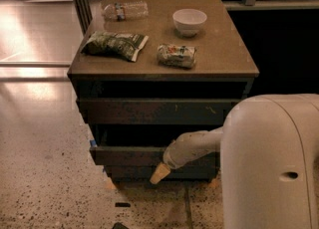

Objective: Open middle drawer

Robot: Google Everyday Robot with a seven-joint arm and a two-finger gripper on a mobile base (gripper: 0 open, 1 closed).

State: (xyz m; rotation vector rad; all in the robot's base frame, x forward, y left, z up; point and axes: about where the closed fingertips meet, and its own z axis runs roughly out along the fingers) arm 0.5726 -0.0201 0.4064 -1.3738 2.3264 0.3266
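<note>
The middle drawer [124, 156], a dark, flat, handleless front, sits low in a brown cabinet [234, 81], below the wider scratched top drawer [149, 111] and above a narrower bottom front [129, 173]. A dark gap shows between the middle front and the drawer above it. On the cabinet top lie a clear water bottle [124, 10] at the back left, a white bowl [189, 21] at the back centre, a green snack bag [114, 45] at the front left and a crumpled packet [177, 55] beside it. The robot's white arm [194, 147] reaches in from the right and crosses the right half of the middle drawer's front, hiding that part. The gripper [160, 173], tan at its tip, points down and left at the drawer's lower edge, over the bottom front. Whether it is open or closed, or has hold of anything, cannot be told. The robot's pale body [271, 168] fills the lower right foreground, above a speckled floor [45, 188].
</note>
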